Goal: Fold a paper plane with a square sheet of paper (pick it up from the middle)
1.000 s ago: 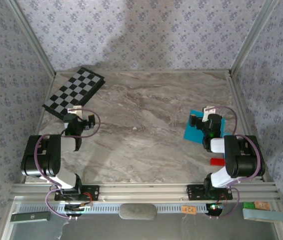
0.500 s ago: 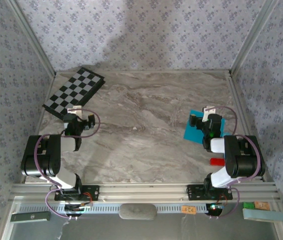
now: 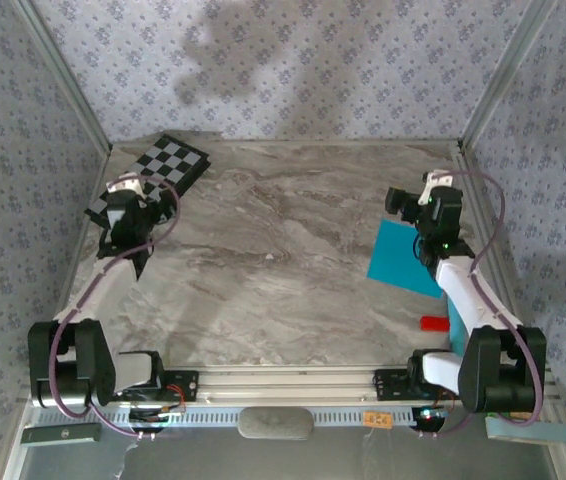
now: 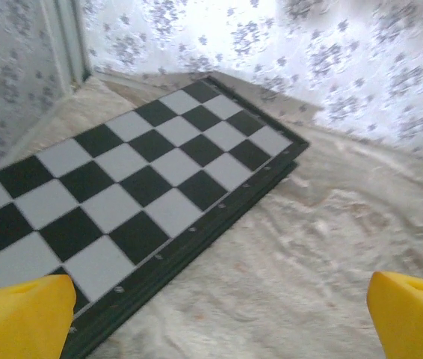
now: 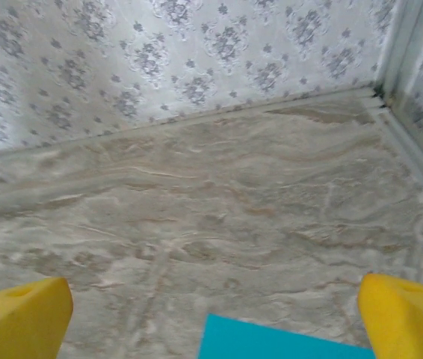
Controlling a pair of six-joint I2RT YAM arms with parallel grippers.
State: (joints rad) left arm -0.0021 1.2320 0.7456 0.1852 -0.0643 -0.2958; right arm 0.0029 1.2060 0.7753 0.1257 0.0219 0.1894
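Right claw [image 3: 421,200], spread wide, hovers above the far edge of the paper [image 3: 403,258] lying flat on the table's [image 3: 283,260] right side, likely lining up a mid-sheet pick, while the left claw [image 3: 123,202], equally spread, waits over the checkerboard [image 3: 178,160], out of the way.

Turquoise paper [image 3: 401,256], black-and-white checkered board [image 3: 173,160]

Marble-pattern tabletop [image 3: 283,260]: level, veined grey and beige. Black-and-white checkerboard [image 3: 173,162]: lying flat in the far-left corner, set at an angle to the walls. 1 small red block [image 3: 433,323]: on the tabletop near the right edge, toward the front. Floral-patterned wallpaper [image 3: 293,70]: on 3 sides. Along the front, below the aluminium rail [image 3: 283,380]: 1 grey oval pad [image 3: 276,424], 1 orange label [image 3: 377,420], 1 pale teal bar [image 3: 528,430] at far right.
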